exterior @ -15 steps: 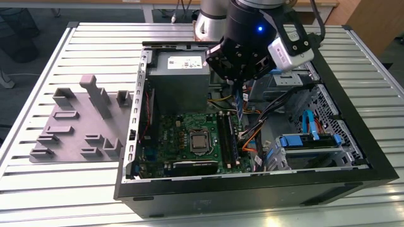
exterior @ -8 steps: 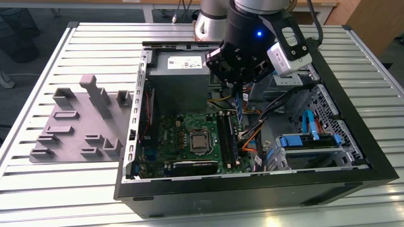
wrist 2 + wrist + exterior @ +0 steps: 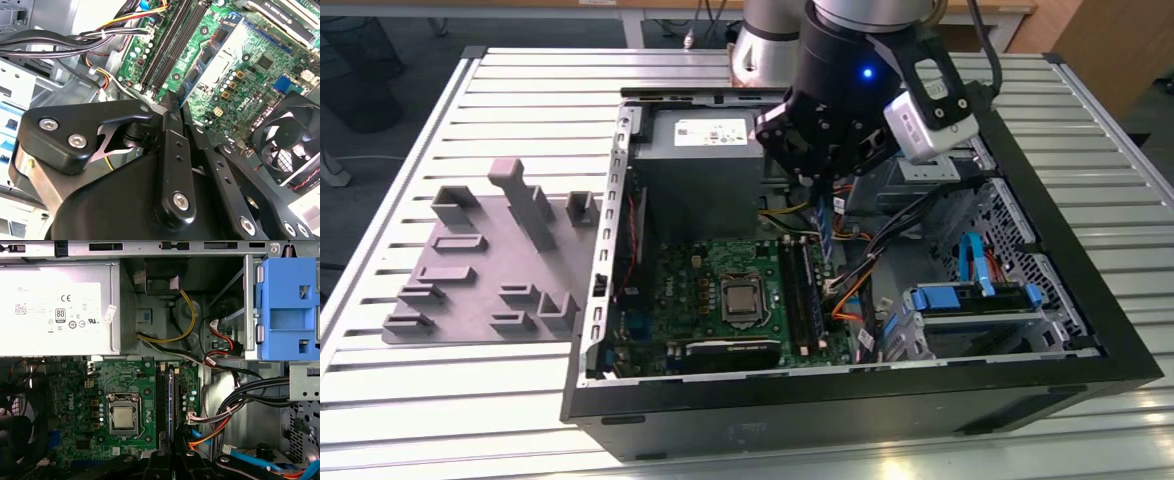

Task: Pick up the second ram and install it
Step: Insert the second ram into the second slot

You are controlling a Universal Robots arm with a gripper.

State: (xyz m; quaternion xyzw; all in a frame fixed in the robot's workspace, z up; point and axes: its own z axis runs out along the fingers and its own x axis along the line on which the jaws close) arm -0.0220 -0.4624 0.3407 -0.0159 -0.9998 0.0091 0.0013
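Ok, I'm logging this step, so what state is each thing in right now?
gripper: shut on the second ram, above the memory slots.
second ram: held edge-on, seemingly not yet seated.
computer case: lying flat, side open.
processor: bare, no cooler on it.
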